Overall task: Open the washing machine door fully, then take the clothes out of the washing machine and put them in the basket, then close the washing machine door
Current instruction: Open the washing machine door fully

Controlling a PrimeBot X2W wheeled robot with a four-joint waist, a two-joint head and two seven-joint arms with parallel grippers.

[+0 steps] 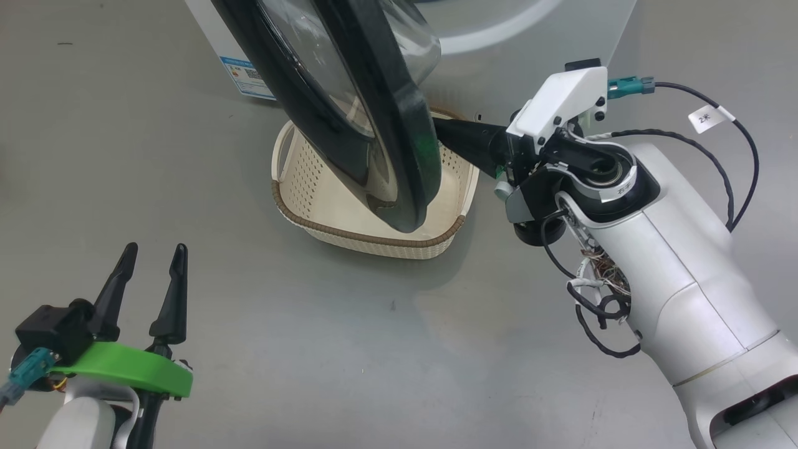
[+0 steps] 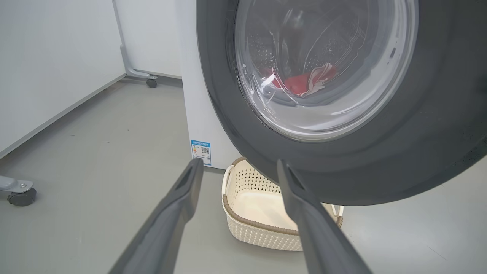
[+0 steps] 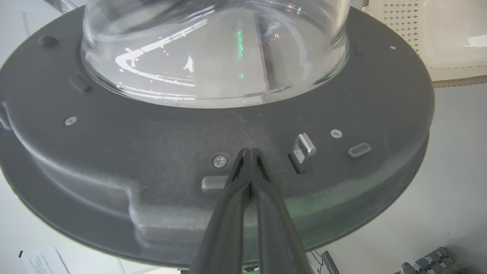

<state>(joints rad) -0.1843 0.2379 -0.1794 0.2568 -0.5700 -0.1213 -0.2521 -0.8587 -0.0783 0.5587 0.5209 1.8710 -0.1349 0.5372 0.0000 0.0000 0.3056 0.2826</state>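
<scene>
The washing machine door (image 1: 374,125) stands partly open, its black rim and glass bowl hanging over the cream basket (image 1: 312,212) on the floor. My right gripper (image 3: 249,152) is shut, empty, its tips pressed against the door's inner black face (image 3: 152,152) beside the latch hook (image 3: 304,146); in the head view its fingers (image 1: 467,140) meet the door's edge. My left gripper (image 1: 153,259) is open at the lower left, away from the door. Through the door glass (image 2: 323,64) in the left wrist view I see the red and white clothes (image 2: 304,82) in the drum. The basket (image 2: 258,205) is empty.
The white washing machine (image 1: 530,37) fills the top of the head view, a blue label (image 1: 246,75) on its side. A caster foot (image 2: 21,194) and a frame leg with a wheel (image 2: 150,80) stand at the left by a white wall. Open grey floor lies before me.
</scene>
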